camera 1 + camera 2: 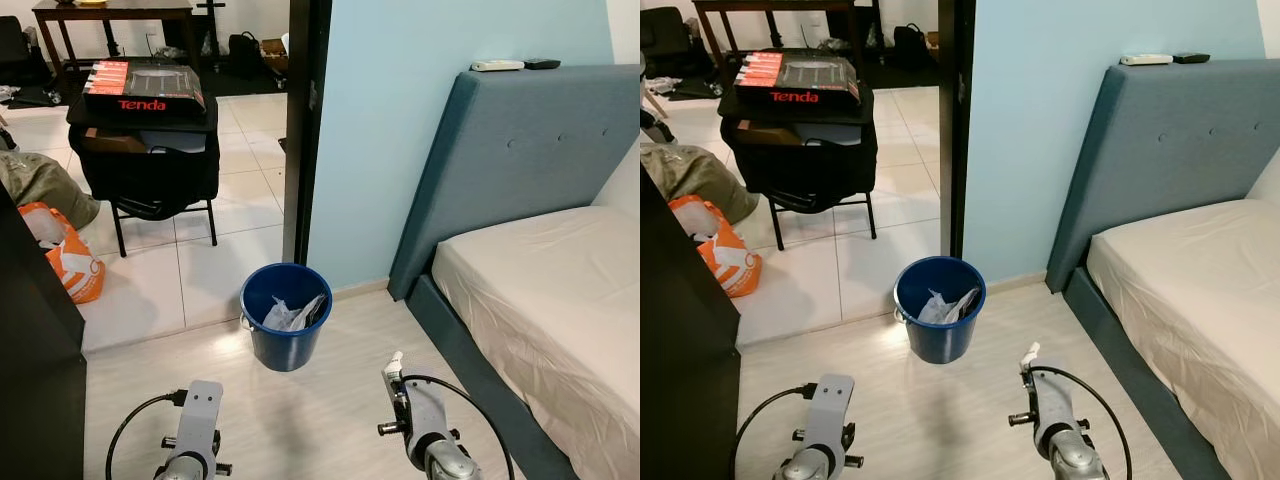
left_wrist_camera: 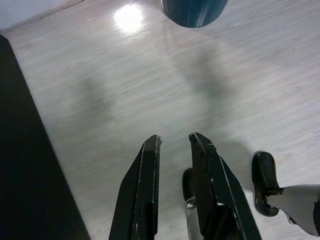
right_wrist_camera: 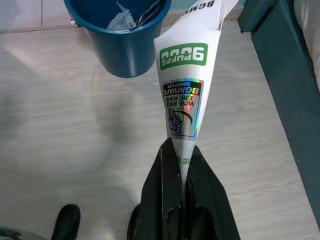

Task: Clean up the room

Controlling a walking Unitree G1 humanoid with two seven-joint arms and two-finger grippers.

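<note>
A: Head views, items?

B: Item 1, right claw (image 1: 397, 362), low over the wood floor (image 1: 330, 420), a scrap of white showing at its tip. Item 2, blue bucket (image 1: 286, 316), ahead of that claw and to its left, near but apart, crumpled paper and wrappers (image 1: 293, 315) already inside. Item 3, bed (image 1: 560, 300) with blue headboard (image 1: 530, 150), to the claw's right. Item 4, left claw (image 1: 203, 392), low beside a dark cabinet (image 1: 40, 380). Farther off, through the doorway: a chair (image 1: 150, 160) bearing a Tenda box (image 1: 145, 88), an orange bag (image 1: 68, 262).

A: Left wrist view?

B: Left claw (image 2: 175, 142), fingers slightly parted, empty. Bare floor beneath; the bucket's base (image 2: 194, 10) well ahead.

A: Right wrist view?

B: Right claw (image 3: 181, 145), fingers closed tight on the lower end of a flattened white vape carton (image 3: 184, 85), green "9000 PUFFS" label, holographic sticker. The bucket (image 3: 120, 45) lies beyond the carton's far end, to one side.

A: Step in hand?

B: Judged: carrying held rubbish to the bin. Next move calls for advancing the right claw until the carton hangs above the bucket mouth, then parting the fingers. Risk: a light carton may catch the rim.
</note>
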